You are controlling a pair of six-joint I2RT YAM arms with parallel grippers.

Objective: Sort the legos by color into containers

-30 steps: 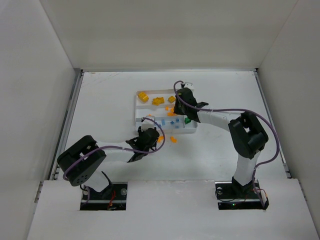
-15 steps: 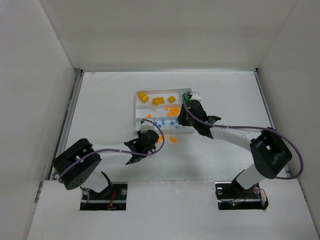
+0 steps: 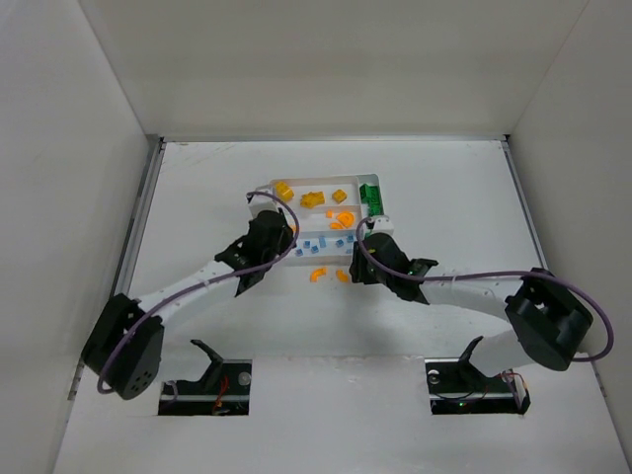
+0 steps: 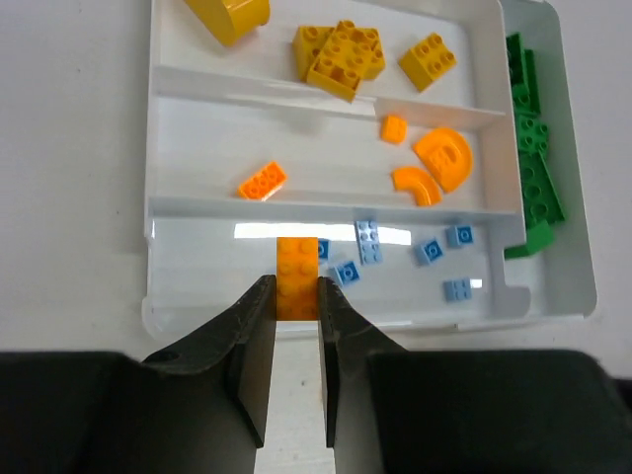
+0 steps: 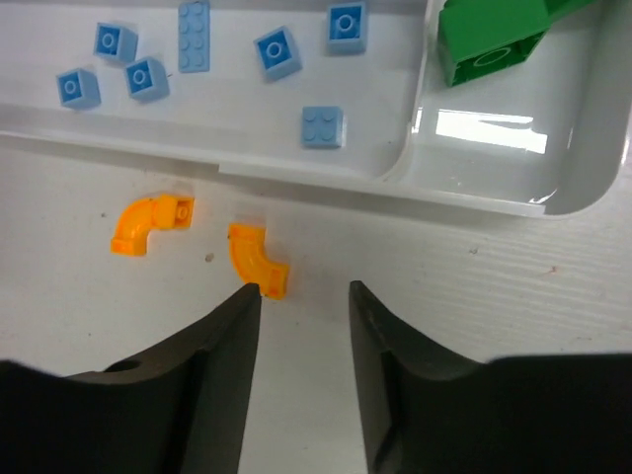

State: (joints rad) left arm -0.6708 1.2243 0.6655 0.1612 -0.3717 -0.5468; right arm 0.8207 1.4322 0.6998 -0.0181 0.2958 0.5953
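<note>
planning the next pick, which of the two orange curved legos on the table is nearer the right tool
The curved lego right at a fingertip of the right tool; the other curved lego sits farther to the side, clear of both fingers.

The whole table point(image 3: 197, 197) is looked down on from high above its near edge, at a distance. The tray point(image 4: 197, 148) is viewed closely from its near side by the left wrist camera, tilted down and forward. Its near right corner is seen closer still from the right wrist. The pale blue bricks point(image 5: 193, 37) and green bricks point(image 5: 491, 39) are shared by all three views.
</note>
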